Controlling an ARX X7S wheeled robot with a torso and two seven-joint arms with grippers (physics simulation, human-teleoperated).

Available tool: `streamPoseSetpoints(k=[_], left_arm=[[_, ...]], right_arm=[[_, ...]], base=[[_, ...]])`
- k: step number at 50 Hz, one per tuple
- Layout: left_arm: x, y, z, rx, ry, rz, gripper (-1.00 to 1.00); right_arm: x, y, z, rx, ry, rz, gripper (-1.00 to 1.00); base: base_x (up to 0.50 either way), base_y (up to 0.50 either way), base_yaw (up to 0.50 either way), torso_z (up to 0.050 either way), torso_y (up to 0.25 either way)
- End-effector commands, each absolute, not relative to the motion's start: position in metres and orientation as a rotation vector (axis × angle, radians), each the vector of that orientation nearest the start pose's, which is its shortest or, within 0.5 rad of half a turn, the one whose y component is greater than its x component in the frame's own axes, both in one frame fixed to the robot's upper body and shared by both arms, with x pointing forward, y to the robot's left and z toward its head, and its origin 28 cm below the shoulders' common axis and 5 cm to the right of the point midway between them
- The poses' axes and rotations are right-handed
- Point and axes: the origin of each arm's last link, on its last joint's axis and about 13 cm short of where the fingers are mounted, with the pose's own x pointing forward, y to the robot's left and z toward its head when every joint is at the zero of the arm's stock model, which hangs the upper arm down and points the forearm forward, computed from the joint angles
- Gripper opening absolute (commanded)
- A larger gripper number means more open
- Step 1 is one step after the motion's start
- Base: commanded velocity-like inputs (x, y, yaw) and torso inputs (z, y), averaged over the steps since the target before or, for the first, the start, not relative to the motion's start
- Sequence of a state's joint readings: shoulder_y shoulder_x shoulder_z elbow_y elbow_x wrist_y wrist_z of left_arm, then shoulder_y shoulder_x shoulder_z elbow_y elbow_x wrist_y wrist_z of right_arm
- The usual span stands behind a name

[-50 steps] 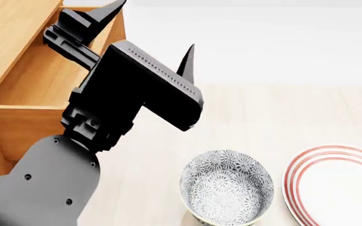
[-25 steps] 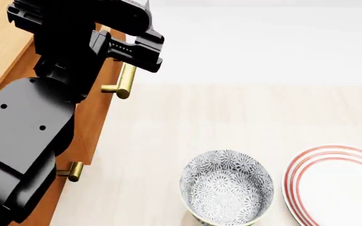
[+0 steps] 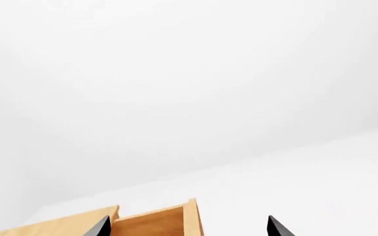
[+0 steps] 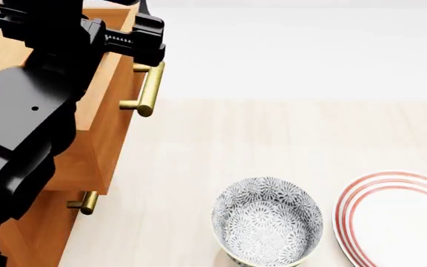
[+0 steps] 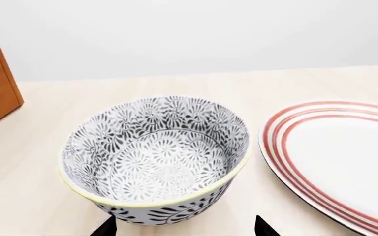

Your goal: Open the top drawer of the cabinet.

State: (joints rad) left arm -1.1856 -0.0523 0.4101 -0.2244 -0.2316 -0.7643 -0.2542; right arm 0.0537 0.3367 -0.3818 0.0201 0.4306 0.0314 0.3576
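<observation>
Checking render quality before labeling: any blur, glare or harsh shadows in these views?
Head view: sharp, flat even light, only a faint shadow under the patterned bowl; the left arm hides much of the cabinet. Left wrist view: mostly blank white, just the drawer corner. Right wrist view: crisp bowl and striped plate, no glare.

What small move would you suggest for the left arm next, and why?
Probably lift the left gripper up and away. The top drawer already seems to stick out of the cabinet, and the gripper is open, off the handle, so little looks left to pull.
</observation>
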Motion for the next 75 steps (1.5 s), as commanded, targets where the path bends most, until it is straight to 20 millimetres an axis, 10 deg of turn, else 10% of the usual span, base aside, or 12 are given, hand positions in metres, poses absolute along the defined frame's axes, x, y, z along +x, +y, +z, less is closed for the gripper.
streamPoseSetpoints(k=[1, 75], left_arm=[[0.374, 0.146, 0.282, 0.151, -0.100, -0.084, 1.00], [0.381, 0.141, 0.310, -0.385, 0.359, -0.055, 1.00]], right_arm=[[0.208, -0.103, 0.005, 0.053, 0.137, -0.003, 1.00], [0.209, -0.103, 0.007, 0.053, 0.146, -0.010, 1.00]], base=[[0.00, 0.00, 0.00, 0.000, 0.000], [0.00, 0.00, 0.00, 0.000, 0.000]])
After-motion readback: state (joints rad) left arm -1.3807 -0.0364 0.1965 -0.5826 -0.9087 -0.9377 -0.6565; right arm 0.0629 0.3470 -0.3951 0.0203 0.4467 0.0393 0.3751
